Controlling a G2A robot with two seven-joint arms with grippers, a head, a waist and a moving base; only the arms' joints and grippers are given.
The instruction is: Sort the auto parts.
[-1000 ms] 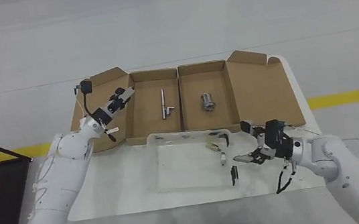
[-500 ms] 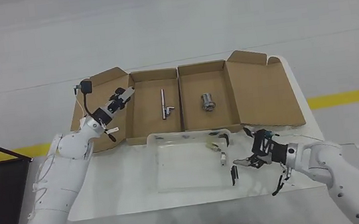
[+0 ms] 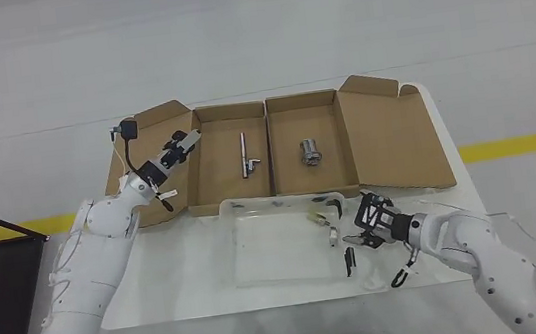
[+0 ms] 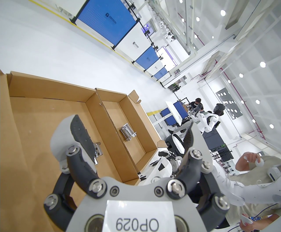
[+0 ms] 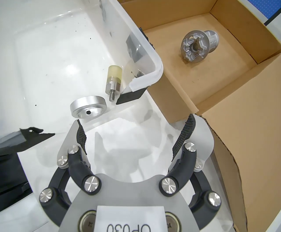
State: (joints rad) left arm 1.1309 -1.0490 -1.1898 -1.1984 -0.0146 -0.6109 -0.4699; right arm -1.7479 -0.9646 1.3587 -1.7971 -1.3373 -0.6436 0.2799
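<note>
In the corner of the clear plastic bin (image 5: 158,66), the right wrist view shows a flat silver metal ring (image 5: 87,107) and a cream-capped threaded stud (image 5: 113,79) (indistinct from above). The right gripper (image 5: 134,120) hangs spread wide at the rim. The left gripper (image 4: 133,123), also spread, hangs over the brown cardboard box (image 4: 44,105).

An open cardboard box (image 3: 387,147) lies on the table (image 3: 195,272), with a slim metal rod (image 3: 243,155) in its left compartment and a stubby metal cylinder (image 3: 310,152) in its right. The left gripper (image 3: 183,144) hovers over the box's left flap. The right gripper (image 3: 356,241) sits at the right end of a clear plastic bin (image 3: 259,259), near small parts (image 3: 321,219).
</note>
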